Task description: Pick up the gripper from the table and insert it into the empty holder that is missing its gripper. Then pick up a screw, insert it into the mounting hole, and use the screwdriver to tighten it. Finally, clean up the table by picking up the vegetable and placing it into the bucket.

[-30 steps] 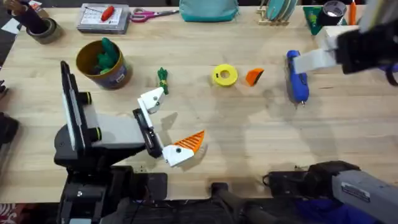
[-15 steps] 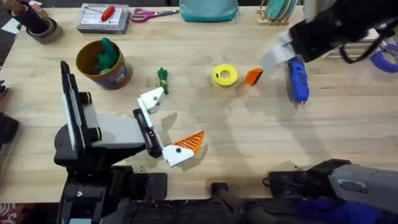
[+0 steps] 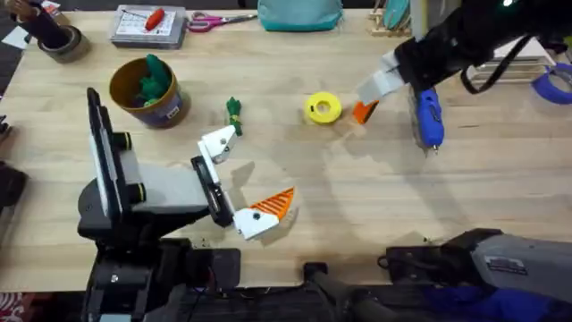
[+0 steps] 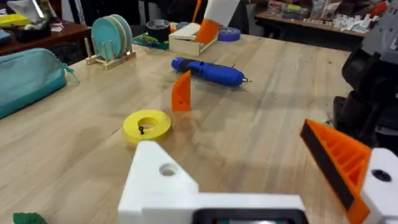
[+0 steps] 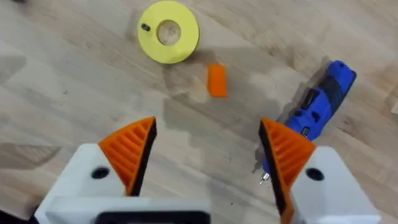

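The right claw hovered over the far right part of the tabletop, its two orange-padded fingers spread wide with nothing between them. Below it, the loose orange gripper stood on the wood, just right of the flat yellow ring and left of the blue screwdriver, touching neither. The screwdriver lay flat with its thin metal tip pointing toward the near edge.

The left claw rested low at the near left, open and empty; one finger carried an orange pad, while the other was a bare white holder.

The green vegetable lay just beyond that bare holder, on the tabletop. The bucket stood at the far left, with something green already inside it.
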Controlling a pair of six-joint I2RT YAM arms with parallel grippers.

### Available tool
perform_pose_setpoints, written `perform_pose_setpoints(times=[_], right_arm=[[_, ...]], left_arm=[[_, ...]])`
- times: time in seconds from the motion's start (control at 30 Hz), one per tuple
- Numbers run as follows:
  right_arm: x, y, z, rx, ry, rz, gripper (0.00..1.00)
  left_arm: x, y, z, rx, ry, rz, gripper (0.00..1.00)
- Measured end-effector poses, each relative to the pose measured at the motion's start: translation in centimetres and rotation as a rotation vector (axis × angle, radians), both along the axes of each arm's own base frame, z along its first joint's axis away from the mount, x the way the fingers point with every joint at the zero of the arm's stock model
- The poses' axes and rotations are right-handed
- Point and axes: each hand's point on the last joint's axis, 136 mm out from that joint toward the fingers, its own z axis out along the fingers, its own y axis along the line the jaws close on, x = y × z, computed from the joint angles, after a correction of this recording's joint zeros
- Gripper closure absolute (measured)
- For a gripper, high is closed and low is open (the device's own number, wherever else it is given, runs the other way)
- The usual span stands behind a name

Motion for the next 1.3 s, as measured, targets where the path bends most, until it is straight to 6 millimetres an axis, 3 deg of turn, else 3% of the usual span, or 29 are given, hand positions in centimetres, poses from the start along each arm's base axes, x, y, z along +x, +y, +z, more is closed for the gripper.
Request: perform_pose_setpoints(times=[0.3, 0.57, 1.03, 1.3], right_arm=[[0.8, -1.3, -3.5, -0.01, 0.056, -0.07, 0.004], [2.5, -0.9, -6.8, -0.032, 0.12, -0.075, 0.004], [3.3, -0.6, -11.6, -0.052, 0.24, -0.113, 0.008], [3.6, -1.2, -12.1, -0.04, 0.254, -0.14, 0.138]], left_arm=[[0.0, 0.0, 0.0, 0.0, 0.0, 0.0, 0.015], [0.0, 0.0, 0.0, 0.0, 0.0, 0.0, 0.015], [0.0, 0.0, 0.0, 0.0, 0.0, 0.0, 0.016], [0.0, 0.0, 0.0, 0.0, 0.0, 0.0, 0.015]])
